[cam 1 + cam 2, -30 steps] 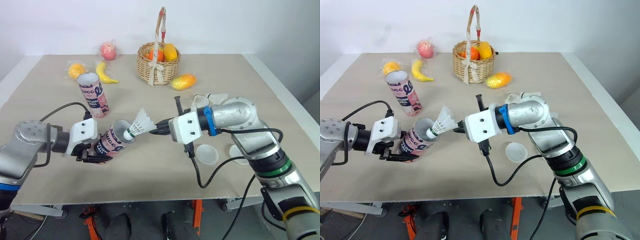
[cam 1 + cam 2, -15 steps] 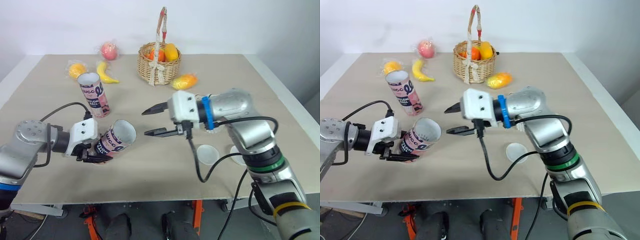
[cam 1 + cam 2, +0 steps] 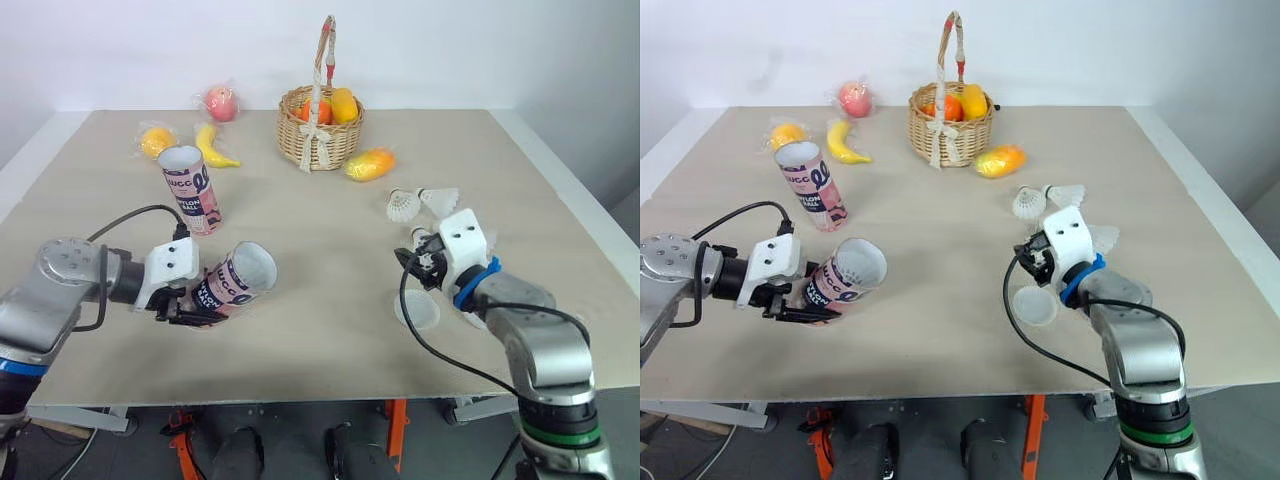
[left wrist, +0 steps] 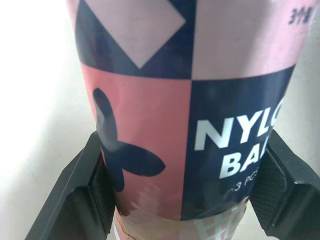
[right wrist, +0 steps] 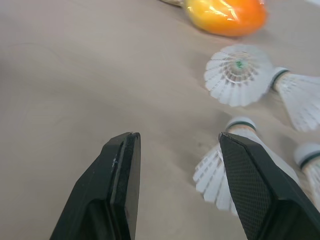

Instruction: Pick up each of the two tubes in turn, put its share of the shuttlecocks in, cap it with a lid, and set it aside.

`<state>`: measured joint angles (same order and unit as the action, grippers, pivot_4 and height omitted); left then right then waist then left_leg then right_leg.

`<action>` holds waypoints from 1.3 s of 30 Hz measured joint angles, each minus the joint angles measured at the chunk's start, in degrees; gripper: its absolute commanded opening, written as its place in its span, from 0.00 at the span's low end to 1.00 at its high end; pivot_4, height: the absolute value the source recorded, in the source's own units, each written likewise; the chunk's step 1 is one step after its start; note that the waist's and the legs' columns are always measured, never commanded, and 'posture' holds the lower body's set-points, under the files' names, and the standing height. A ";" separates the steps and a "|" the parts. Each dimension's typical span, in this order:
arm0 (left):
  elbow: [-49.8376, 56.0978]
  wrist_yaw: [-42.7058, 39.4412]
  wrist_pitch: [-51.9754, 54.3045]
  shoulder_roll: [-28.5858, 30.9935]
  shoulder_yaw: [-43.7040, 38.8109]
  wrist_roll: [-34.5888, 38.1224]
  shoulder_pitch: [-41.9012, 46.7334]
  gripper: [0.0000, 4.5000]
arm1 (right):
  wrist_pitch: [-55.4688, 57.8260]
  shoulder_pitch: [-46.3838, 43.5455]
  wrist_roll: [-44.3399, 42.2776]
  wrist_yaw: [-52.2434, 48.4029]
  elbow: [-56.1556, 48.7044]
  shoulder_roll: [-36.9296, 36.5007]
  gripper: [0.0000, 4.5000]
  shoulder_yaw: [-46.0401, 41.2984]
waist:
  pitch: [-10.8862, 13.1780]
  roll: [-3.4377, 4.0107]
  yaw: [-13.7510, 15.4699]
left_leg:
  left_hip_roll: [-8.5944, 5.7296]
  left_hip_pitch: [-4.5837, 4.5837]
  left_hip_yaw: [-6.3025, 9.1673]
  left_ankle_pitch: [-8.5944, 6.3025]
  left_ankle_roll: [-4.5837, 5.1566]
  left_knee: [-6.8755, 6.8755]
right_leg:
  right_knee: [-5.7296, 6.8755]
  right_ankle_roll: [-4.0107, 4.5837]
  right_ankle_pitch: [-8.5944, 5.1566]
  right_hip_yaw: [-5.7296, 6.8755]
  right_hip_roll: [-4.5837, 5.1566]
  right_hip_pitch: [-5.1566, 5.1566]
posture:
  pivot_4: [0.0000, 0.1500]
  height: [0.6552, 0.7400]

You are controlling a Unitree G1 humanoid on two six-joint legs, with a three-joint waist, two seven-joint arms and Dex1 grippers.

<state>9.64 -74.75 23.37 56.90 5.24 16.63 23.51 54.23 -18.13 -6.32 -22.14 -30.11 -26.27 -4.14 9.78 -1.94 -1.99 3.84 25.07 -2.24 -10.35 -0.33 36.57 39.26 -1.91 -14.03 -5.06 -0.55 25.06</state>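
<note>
My left gripper is shut on a pink and navy tube, held tilted just above the table at the front left with its open mouth facing right. The tube's label sits between both black fingers. A second tube stands upright behind it. My right gripper hovers open and empty low over the table's right side. Loose white shuttlecocks lie just beyond it; in the right wrist view one shuttlecock lies ahead and another beside the right finger. A round white lid lies under the right wrist.
A wicker basket of fruit stands at the back centre, a wrapped mango in front of it. A banana, an orange and an apple lie at the back left. Bare tabletop separates the two arms.
My right gripper opened at the held tube's mouth and let go of its shuttlecock, now visible inside the tube. The right arm then drew back right and down to the loose shuttlecocks.
</note>
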 measured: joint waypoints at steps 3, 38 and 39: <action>-0.75 -0.47 -0.64 -0.17 0.34 -0.26 0.47 0.71 | 1.01 1.28 1.19 2.66 -1.29 0.24 0.60 0.61 | -0.01 -0.02 -0.07 | 0.00 0.00 0.01 0.00 0.00 0.03 | 0.00 0.03 -0.01 0.01 0.00 -0.02 | 1.00 1.00; 0.07 0.86 -0.33 -0.41 0.08 -0.12 -0.26 0.71 | -4.64 -7.77 5.47 13.12 22.36 7.39 0.03 2.39 | -0.02 -0.01 -0.59 | -0.01 0.00 0.03 0.02 0.03 -0.01 | -0.01 -0.03 0.01 -0.01 -0.02 -0.03 | 1.00 1.00; 0.11 0.94 -0.31 -0.41 0.04 -0.11 -0.30 0.71 | -4.62 -7.75 5.45 12.72 22.29 7.25 0.03 2.48 | -0.02 -0.01 -0.59 | -0.01 0.00 0.03 0.02 0.03 -0.01 | -0.01 -0.03 0.01 -0.02 -0.02 -0.03 | 1.00 1.00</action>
<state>9.74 -73.81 23.06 56.50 5.28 16.52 23.21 49.61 -25.88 -0.87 -9.42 -7.82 -19.02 -1.66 9.76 -1.95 -2.57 3.83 25.08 -2.21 -10.33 -0.30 36.56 39.25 -1.94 -14.02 -5.07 -0.57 25.03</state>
